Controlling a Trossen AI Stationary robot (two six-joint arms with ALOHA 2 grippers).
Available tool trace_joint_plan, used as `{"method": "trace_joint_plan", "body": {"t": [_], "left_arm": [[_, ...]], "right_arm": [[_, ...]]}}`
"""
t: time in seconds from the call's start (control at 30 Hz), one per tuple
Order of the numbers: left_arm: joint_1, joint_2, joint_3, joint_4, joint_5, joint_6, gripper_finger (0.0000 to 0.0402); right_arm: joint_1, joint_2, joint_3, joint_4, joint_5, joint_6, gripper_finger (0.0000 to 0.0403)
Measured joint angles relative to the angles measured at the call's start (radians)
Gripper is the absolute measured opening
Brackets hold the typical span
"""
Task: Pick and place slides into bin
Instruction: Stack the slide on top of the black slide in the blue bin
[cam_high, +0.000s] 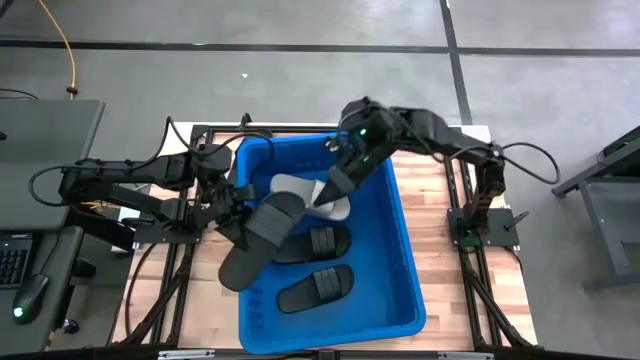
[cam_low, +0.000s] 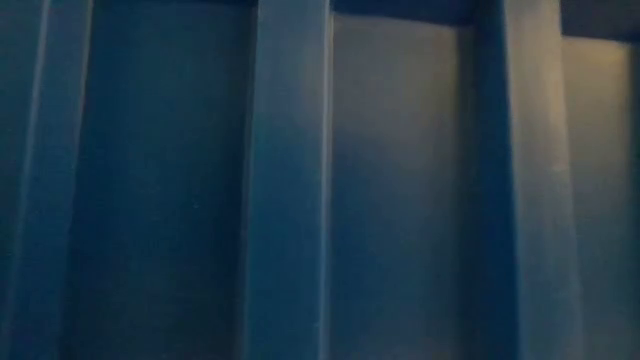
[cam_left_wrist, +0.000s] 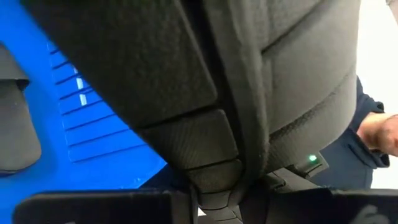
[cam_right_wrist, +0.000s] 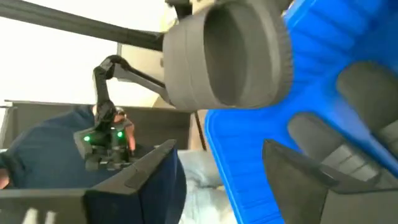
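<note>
- I have the bin (cam_high: 400, 270), a deep bright-blue plastic tub with a rimmed edge, sitting on the wooden counter (cam_high: 500, 300) between both arms.
- Inside the bin lie 2 black slides (cam_high: 315, 288), flat with 1 wide strap each, and a light grey slide (cam_high: 290, 186) nearer the far wall.
- My left gripper (cam_high: 240, 205) reaches over the bin's left rim, fingers clamped on a black slide (cam_high: 262, 232) that hangs tilted across that rim.
- My right gripper (cam_high: 330, 190) is above the bin, over the grey slide; its fingers stand apart, and they do not grip it.
- The left wrist view is nearly filled by the held slide's ribbed, foamy sole (cam_left_wrist: 205, 93), with the bin's slotted blue wall behind.
- The right wrist view shows the held black slide's smooth rounded end (cam_right_wrist: 230, 56) close up.
- The low view shows only the bin's ribbed blue wall (cam_low: 290, 180), blocking everything else.
</note>
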Motion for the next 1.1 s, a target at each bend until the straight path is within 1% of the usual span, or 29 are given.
{"method": "trace_joint_plan", "body": {"t": [0.17, 0.23, 0.33, 0.47, 0.53, 0.67, 0.73, 0.83, 0.93, 1.03, 1.1], "left_arm": [[0.0, 0.001, 0.0, -0.003, 0.046, 0.008, 0.0059], [-0.002, 0.001, 0.0, -0.007, 0.071, 0.008, 0.0059], [-0.001, 0.002, 0.0, -0.032, 0.091, 0.009, 0.0059], [0.0, 0.006, 0.0, -0.017, 0.101, 0.012, 0.0059], [0.0, 0.005, 0.0, -0.017, 0.101, 0.019, 0.0059], [0.0, 0.006, 0.0, -0.014, 0.103, 0.021, 0.0059], [0.0, 0.006, 0.0, -0.015, 0.105, 0.021, 0.0059], [0.0, 0.006, 0.0, -0.019, 0.106, 0.027, 0.0059], [0.0, 0.006, 0.0, -0.02, 0.106, 0.034, 0.0059], [0.0, 0.006, 0.0, -0.021, 0.106, 0.034, 0.0059], [0.0, 0.006, 0.0, -0.022, 0.106, 0.033, 0.0059]], "right_arm": [[0.029, 0.034, -0.001, -0.032, -0.004, 0.023, 0.0225], [0.036, 0.043, -0.001, -0.019, 0.015, 0.0, 0.0225], [0.045, 0.053, -0.001, 0.025, 0.03, 0.008, 0.0225], [0.053, 0.06, 0.0, 0.092, 0.115, 0.011, 0.0225], [0.053, 0.074, 0.0, 0.08, 0.153, 0.045, 0.0225], [0.059, 0.102, -0.001, 0.049, 0.207, 0.024, 0.0225], [0.064, 0.114, -0.001, 0.063, 0.198, 0.019, 0.0225], [0.071, 0.148, 0.0, 0.139, 0.145, 0.018, 0.0223], [0.077, 0.181, 0.0, 0.227, 0.137, 0.027, 0.0218], [0.078, 0.204, 0.0, 0.276, 0.134, 0.037, 0.0207], [0.082, 0.219, 0.0, 0.27, 0.134, 0.037, 0.0191]]}}
